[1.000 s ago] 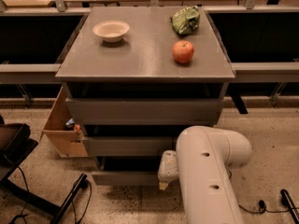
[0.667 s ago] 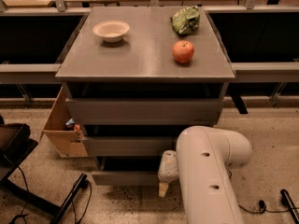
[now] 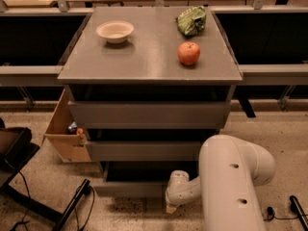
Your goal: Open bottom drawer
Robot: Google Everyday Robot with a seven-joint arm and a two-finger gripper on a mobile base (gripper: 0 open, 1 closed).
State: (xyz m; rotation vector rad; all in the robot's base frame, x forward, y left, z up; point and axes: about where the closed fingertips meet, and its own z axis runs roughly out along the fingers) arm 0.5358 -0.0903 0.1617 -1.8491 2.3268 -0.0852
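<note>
With the pincer, whose state cannot be told, set low at the right end of the bottom drawer, the front should be pulled straight outward, unskewed.

The bottom drawer is a flat, handle-less grey front, the lowest and narrowest of the cabinet's three. It sits just above the floor with a dark gap over it. The gripper hangs low at the drawer's right end, close to the floor.
</note>
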